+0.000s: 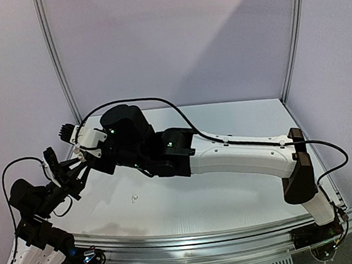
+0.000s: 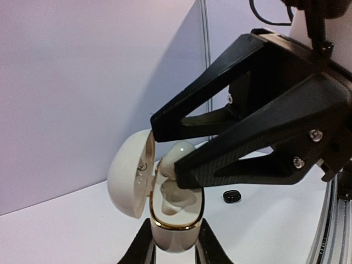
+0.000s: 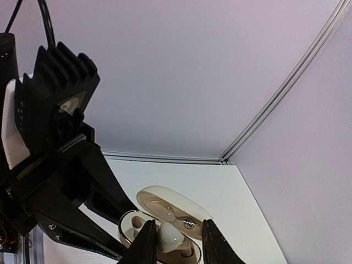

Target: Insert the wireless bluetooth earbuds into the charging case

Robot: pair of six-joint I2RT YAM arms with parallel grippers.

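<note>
Over the left edge of the table [image 1: 233,195], the left gripper [image 2: 175,243] is clenched on the base of a white charging case [image 2: 165,212]. The case is held upright in the air, with its lid [image 2: 129,176] swung open to the left.

From the right, the right gripper [image 3: 178,231] reaches into the open case with a white earbud [image 2: 180,153] between its fingers [image 3: 144,242]. The bud sits at the case's mouth; whether the fingers press it or have let go cannot be told.

On the table, toward the near edge, lie a small white piece [image 1: 133,198] — probably another earbud — and a black earbud [image 2: 231,196].

The step in hand appears to be seating the white earbud. The next move likely calls for a clean release and a straight lift away — without tipping the bud out — then fetching a loose one.
</note>
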